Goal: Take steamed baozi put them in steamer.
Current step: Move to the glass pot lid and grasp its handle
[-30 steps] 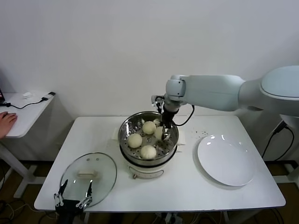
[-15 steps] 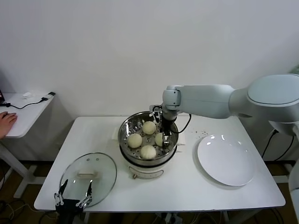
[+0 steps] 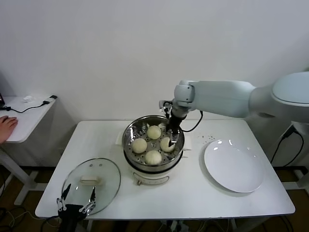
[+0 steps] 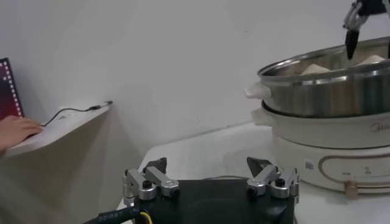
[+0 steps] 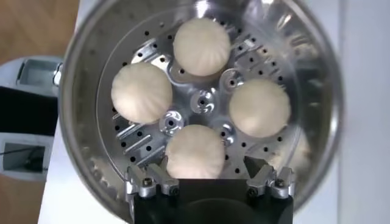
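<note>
The steamer (image 3: 128, 137) stands mid-table, a shiny steel pot on a white base. Several cream-white baozi lie on its perforated tray: one at the back (image 3: 154, 132), one on the left (image 3: 139, 145), one at the front (image 3: 153, 157), and one on the right (image 3: 166, 143). My right gripper (image 3: 172, 136) hangs just over that right-hand bun, open. In the right wrist view its jaws stand wide either side of this baozi (image 5: 195, 151), which rests on the tray (image 5: 201, 100). My left gripper (image 3: 76, 204) is parked open at the table's front left corner.
A round glass lid (image 3: 91, 181) with a white handle lies flat at the front left, just beyond the left gripper. A bare white plate (image 3: 234, 166) sits right of the steamer. A side table (image 3: 24, 116) with a cable and a person's hand stands far left.
My right gripper opened and let go of the baozi, which now lies on the right side of the tray. The gripper is still at about the same height. The left arm has not moved.
</note>
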Motion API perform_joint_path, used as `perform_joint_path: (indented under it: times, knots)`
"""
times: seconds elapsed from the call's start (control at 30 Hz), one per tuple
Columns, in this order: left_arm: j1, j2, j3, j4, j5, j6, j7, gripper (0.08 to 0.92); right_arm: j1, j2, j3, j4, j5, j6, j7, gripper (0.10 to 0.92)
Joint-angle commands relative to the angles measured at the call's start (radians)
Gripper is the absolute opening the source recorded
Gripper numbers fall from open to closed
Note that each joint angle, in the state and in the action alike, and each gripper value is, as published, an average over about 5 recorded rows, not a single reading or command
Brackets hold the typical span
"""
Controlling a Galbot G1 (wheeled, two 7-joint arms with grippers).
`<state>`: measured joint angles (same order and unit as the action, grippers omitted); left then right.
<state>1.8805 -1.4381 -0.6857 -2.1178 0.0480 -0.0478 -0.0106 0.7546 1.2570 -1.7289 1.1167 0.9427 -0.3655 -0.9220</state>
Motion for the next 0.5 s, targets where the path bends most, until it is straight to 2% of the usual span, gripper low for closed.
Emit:
perform_joint_path:
  times: [0.03,0.1,0.27,0.5]
  knots:
    - [-0.003,-0.002,0.000,0.000,0.009,0.001,0.001,0.823,0.108,-0.251,0.047,0.139,0.058,0.176,0.087,0.823]
    - [-0.006,-0.004,-0.006,-0.002,0.013,0.000,0.002,0.823,0.104,-0.319,0.068,0.181,0.074,0.251,0.170,0.823]
    - [-0.020,-0.027,-0.024,-0.022,0.017,0.003,0.016,0.823,-0.007,-0.524,0.174,0.341,0.091,0.445,0.502,0.823]
    - [-0.018,-0.030,-0.038,-0.042,0.044,0.001,0.028,0.823,-0.466,-0.762,0.634,0.481,0.043,0.500,0.726,0.823]
